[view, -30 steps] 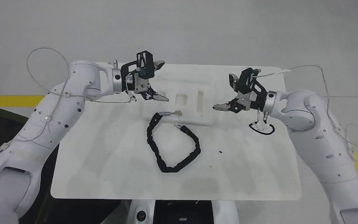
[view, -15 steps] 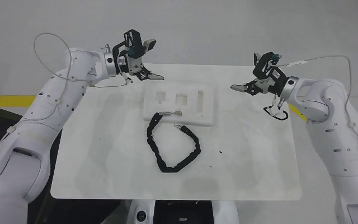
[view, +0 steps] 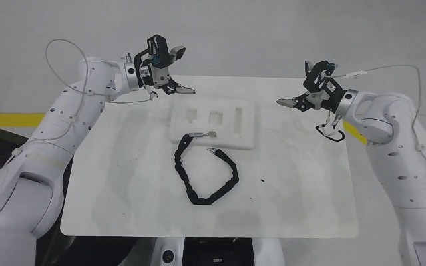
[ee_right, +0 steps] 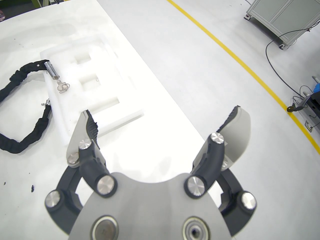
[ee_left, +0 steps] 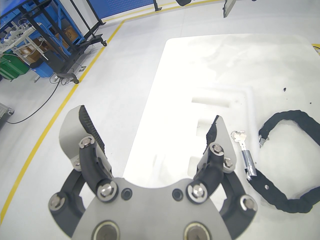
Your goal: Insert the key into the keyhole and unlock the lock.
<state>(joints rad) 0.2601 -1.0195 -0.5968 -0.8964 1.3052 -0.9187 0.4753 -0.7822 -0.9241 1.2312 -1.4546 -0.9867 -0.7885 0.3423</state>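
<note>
A black fabric-covered chain lock (view: 200,176) lies curled mid-table. Its chrome cylinder (view: 196,135) rests on the edge of a white foam block (view: 226,126), with a key (view: 212,133) stuck in its end. The chain's other end (view: 214,151) lies loose beside the block. My left gripper (view: 181,70) hangs open over the table's far left edge, empty. My right gripper (view: 303,85) is open and empty near the far right edge. The left wrist view shows key (ee_left: 240,137), cylinder (ee_left: 248,162) and chain (ee_left: 287,201) beyond my open gripper (ee_left: 150,118). From the right wrist I see my open gripper (ee_right: 162,116), key (ee_right: 62,86) and cylinder (ee_right: 51,69).
The foam block (ee_right: 100,83) has three rectangular recesses. Small black specks (view: 264,179) dot the white table (view: 133,199). A black cable loop (view: 331,134) hangs by the right arm. The other arm's gripper (ee_left: 228,3) shows far off in the left wrist view.
Both arms have drawn back from the foam block toward the table's far corners. Over the last half second they barely shift. Chain and key have not moved.
</note>
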